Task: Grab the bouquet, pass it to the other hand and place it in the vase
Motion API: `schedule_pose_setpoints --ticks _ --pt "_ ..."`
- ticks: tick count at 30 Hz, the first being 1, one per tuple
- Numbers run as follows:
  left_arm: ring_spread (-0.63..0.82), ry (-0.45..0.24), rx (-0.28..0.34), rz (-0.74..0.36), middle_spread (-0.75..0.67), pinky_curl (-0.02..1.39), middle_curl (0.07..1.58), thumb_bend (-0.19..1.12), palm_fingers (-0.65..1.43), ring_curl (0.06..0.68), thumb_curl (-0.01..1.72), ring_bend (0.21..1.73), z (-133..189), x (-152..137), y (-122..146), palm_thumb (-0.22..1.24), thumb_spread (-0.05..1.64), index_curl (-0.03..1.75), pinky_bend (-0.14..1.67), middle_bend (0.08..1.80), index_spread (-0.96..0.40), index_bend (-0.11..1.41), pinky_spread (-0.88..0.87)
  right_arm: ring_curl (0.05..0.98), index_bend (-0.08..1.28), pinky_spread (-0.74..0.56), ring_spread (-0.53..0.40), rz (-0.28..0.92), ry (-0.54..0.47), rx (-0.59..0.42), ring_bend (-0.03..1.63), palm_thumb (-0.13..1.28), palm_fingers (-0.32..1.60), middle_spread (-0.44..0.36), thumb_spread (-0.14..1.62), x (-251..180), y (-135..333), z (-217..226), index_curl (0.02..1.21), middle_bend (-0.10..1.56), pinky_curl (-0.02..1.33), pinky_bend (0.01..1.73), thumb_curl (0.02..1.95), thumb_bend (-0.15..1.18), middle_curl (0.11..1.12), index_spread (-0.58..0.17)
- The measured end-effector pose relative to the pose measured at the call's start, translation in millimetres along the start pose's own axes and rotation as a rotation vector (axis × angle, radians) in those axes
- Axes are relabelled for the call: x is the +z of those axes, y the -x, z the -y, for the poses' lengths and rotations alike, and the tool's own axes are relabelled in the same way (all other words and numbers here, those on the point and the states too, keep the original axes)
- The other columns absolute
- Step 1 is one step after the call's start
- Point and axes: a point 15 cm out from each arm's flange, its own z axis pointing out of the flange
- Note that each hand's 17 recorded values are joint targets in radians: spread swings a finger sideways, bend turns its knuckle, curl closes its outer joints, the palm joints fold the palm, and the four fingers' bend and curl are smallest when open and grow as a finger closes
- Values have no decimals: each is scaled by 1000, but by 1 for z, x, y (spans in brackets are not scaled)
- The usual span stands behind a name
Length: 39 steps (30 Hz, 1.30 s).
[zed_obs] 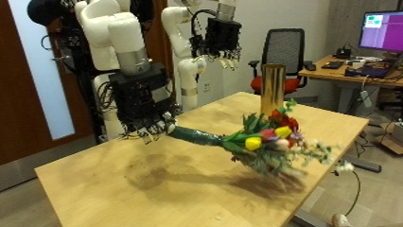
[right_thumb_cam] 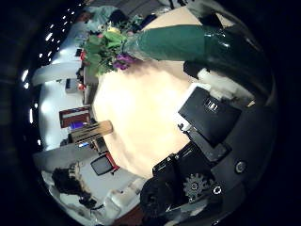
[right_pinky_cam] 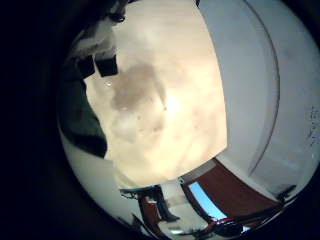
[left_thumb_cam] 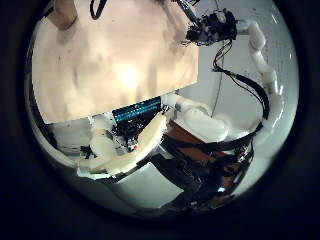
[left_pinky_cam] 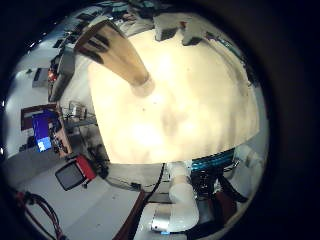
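Over the wooden table (zed_obs: 113,180) my right hand (zed_obs: 151,121) is shut on the dark green wrapped stem (zed_obs: 196,135) of the bouquet. The bouquet lies almost level in the air. Its red, yellow and purple flowers (zed_obs: 271,142) point past the tall golden vase (zed_obs: 272,90), which stands upright near the table's far edge. The right thumb side palm view shows the green wrap (right_thumb_cam: 179,42) close against the palm, the flowers (right_thumb_cam: 108,47) beyond it and the vase (right_thumb_cam: 91,131). My left hand (zed_obs: 224,38) hangs higher up behind the table, fingers relaxed and empty. The vase (left_pinky_cam: 115,52) lies below it.
A black office chair (zed_obs: 288,47) stands behind the vase, and a desk with a monitor (zed_obs: 378,28) is further back. The table's corner (zed_obs: 359,118) is close beyond the vase. A brown door (zed_obs: 19,95) is behind my right arm.
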Motion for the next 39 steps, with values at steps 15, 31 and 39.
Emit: schedule_pose_setpoints --ticks 15,31,39 --pt "457 -29 0 -127 266 261 314 -26 317 183 293 453 13 -8 -14 327 981 403 183 197 117 193 441 679 956 -198 -193 250 -137 -135 1436 1223 1098 -164 565 -97 50 -50 1123 1272 688 1363 905 -13 924 -335" --pt "389 -66 -22 -265 228 233 340 -26 371 172 280 497 17 -11 -17 270 1000 413 188 222 114 188 357 677 983 -218 -190 478 -251 -233 1435 1208 1102 -154 382 -144 88 -95 1109 1292 811 1264 966 -17 907 -316" --pt "358 -108 -21 -341 205 233 353 -41 390 162 270 516 30 -13 -19 208 992 406 190 247 115 178 330 673 993 -240 -186 651 -242 -295 1437 1201 1111 -153 343 -168 112 -117 1097 1289 855 1221 974 -17 900 -307"
